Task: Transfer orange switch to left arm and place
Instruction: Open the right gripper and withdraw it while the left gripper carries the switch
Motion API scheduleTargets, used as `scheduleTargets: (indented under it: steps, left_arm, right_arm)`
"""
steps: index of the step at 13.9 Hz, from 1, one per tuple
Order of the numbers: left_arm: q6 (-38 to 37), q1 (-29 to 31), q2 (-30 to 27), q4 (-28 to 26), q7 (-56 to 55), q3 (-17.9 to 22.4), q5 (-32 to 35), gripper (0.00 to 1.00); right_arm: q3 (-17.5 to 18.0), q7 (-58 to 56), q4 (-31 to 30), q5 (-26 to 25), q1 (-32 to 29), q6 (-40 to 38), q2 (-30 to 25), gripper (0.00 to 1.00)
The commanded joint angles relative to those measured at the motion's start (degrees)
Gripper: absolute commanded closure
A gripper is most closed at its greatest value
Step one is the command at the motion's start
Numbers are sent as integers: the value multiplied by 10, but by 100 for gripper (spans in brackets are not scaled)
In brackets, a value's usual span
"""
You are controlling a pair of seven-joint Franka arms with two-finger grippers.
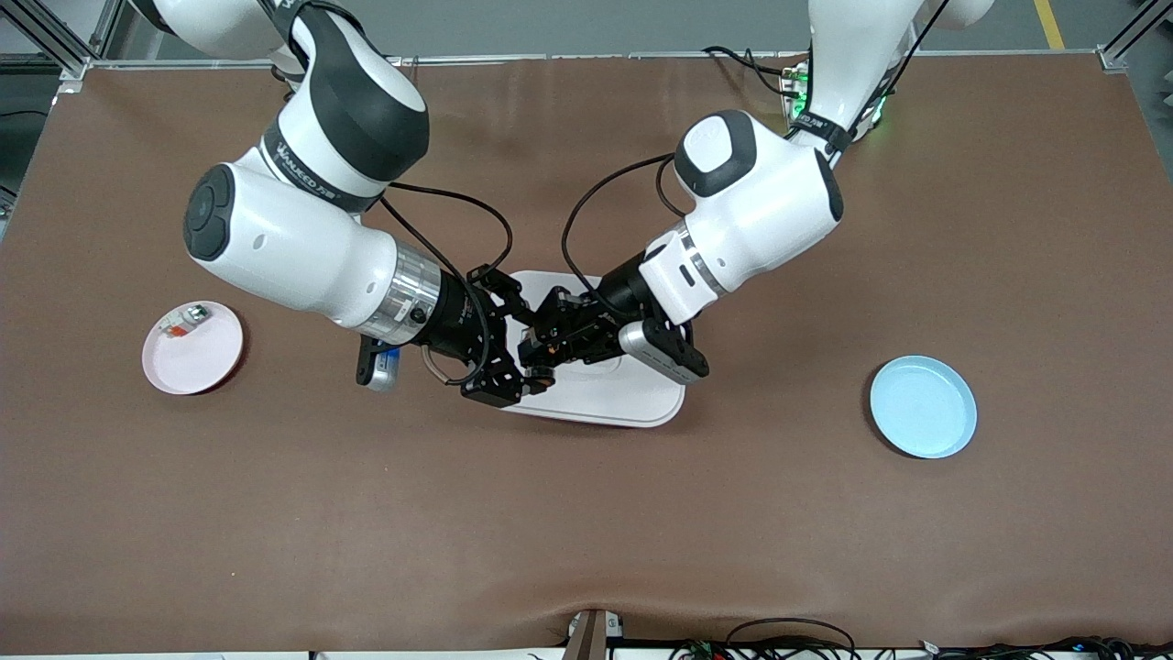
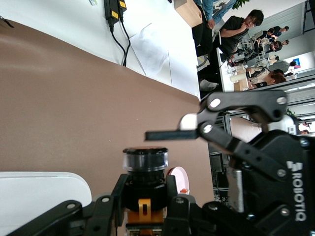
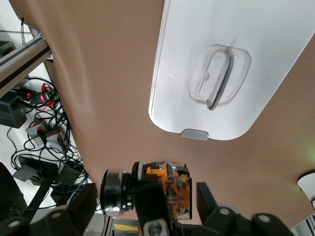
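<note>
Both grippers meet in the air over the box (image 1: 632, 399), which sits mid-table, and the orange switch (image 1: 539, 373) hangs between them at the box's end toward the right arm. The left gripper (image 1: 542, 353) has its fingers (image 2: 110, 209) pinched on the switch's body; in the left wrist view the switch (image 2: 144, 184) stands up from between those fingers, its round face pointing away from that wrist, toward the right arm's end of the table. The right gripper (image 1: 513, 367) stands just beside it with its fingers spread: in the left wrist view one flat black fingertip (image 2: 165, 134) hovers just past the switch's face, and no contact is visible. The right wrist view shows the switch (image 3: 147, 191) lying crosswise close to that gripper's fingers, with the box's recessed handle (image 3: 219, 76) higher up in the picture. By my judgement the handover is at its turning point: the left arm carries the part, and the coming move depends on the right gripper drawing back along the switch's axis without brushing the face. The blue plate (image 1: 923, 406) lies near the left arm's end of the table, the pink plate (image 1: 194, 353) near the right arm's end.
</note>
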Motion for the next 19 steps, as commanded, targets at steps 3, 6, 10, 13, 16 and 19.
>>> scheduleTargets:
  steps: [3,6,10,13,16,19]
  left_arm:
    - [7,1,3,12,10,2,-3,100]
    - [2,6,-9,2,9,4,-2,100]
    - [-22,18,-38,-36,9,7,61,100]
    - [-93,46,-62,-43,4,8,96,100]
    - [-183,80,-86,-43,3,8,142,100]
    - [-268,107,-111,-42,-10,8,204,100]
  right_arm:
    - [-5,-53,22,4,-12,-44,3,0]
    - [-5,-132,22,4,-43,-109,-11,0]
    - [-8,-285,20,-6,-98,-211,-33,0]
    - [-6,-429,18,-63,-136,-273,-53,0]
    - [-7,-569,13,-103,-182,-320,-67,0]
    - [-6,-717,12,-148,-227,-353,-78,0]
